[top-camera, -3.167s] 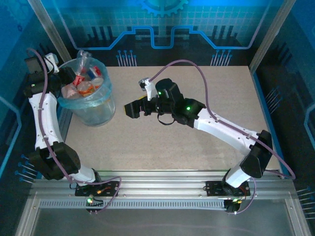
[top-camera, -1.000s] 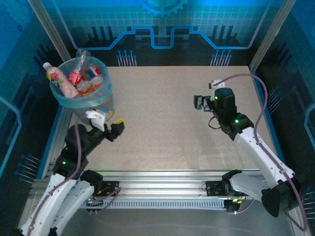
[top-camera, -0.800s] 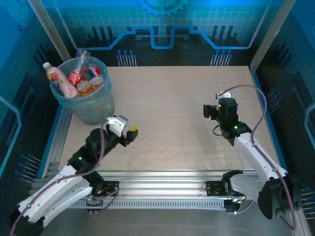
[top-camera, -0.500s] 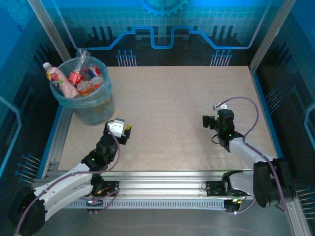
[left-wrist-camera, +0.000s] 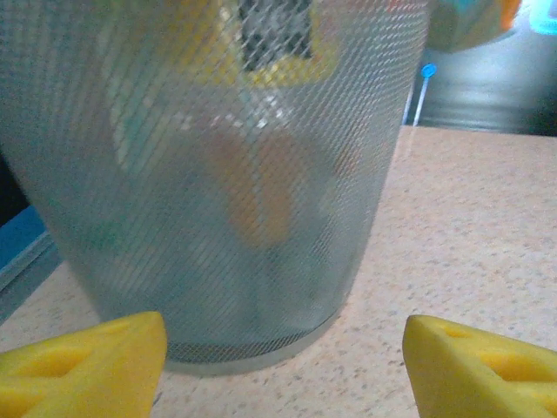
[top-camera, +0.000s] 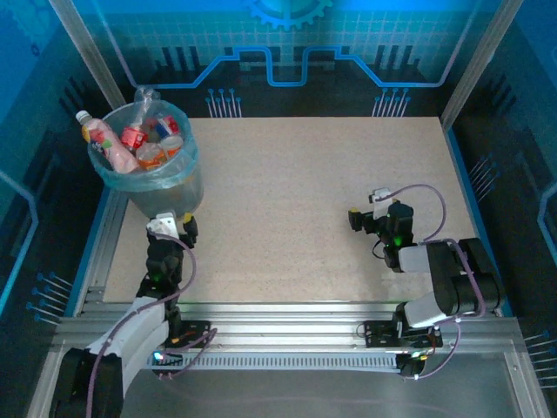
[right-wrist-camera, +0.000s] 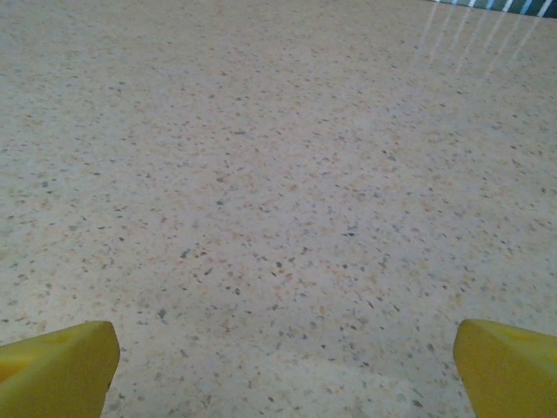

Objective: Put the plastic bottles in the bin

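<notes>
The grey mesh bin [top-camera: 174,198] with its pale bag stands at the table's far left corner. It holds several plastic bottles [top-camera: 139,141] with red, white and orange labels, and one pink bottle [top-camera: 97,132] leans over the rim. My left gripper [top-camera: 171,228] is held above the table just in front of the bin, open and empty. In the left wrist view the bin's wall [left-wrist-camera: 174,131] is close ahead, an orange bottle [left-wrist-camera: 254,193] shows through the mesh, and the left gripper [left-wrist-camera: 283,370] holds nothing. My right gripper [top-camera: 357,218] rests low at the right, open over bare table [right-wrist-camera: 278,174].
The speckled tabletop [top-camera: 305,174] stretches between the two arms. Metal frame posts [top-camera: 87,52] rise at the back corners, and an aluminium rail [top-camera: 287,318] runs along the near edge by the arm bases.
Both arms have drawn back toward their bases and folded down. The left gripper left the bin's top and now is held in front of the bin, jaws wider. The right gripper retreated to the right.
</notes>
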Controlling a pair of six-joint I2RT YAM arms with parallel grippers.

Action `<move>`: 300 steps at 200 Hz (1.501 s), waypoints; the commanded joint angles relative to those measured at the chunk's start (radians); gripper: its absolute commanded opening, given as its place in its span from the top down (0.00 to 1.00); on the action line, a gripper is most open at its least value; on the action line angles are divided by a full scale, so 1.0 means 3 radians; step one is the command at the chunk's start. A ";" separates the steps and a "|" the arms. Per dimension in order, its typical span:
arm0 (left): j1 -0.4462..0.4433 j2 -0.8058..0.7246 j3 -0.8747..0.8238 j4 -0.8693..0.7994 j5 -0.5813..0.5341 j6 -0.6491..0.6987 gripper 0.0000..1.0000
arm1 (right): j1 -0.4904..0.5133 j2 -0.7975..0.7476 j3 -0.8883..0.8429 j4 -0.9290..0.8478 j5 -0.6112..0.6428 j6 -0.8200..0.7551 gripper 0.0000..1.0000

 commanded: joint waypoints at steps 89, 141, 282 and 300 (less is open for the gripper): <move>0.0237 0.1781 0.0688 0.1003 0.0998 0.0104 0.20 | -0.0224 0.0069 0.0356 -0.0149 -0.0224 0.0159 0.00; 0.0283 0.2706 0.0714 0.1969 0.1203 0.0111 0.15 | -0.0198 0.0079 0.0393 -0.0209 -0.0154 0.0153 0.00; 0.0271 0.2584 0.1192 0.0874 0.0648 -0.0076 0.01 | -0.0077 0.0087 0.0425 -0.0266 0.0108 0.0108 0.00; 0.0272 0.2581 0.1192 0.0873 0.0648 -0.0073 0.01 | -0.0076 0.0087 0.0429 -0.0266 0.0109 0.0107 0.00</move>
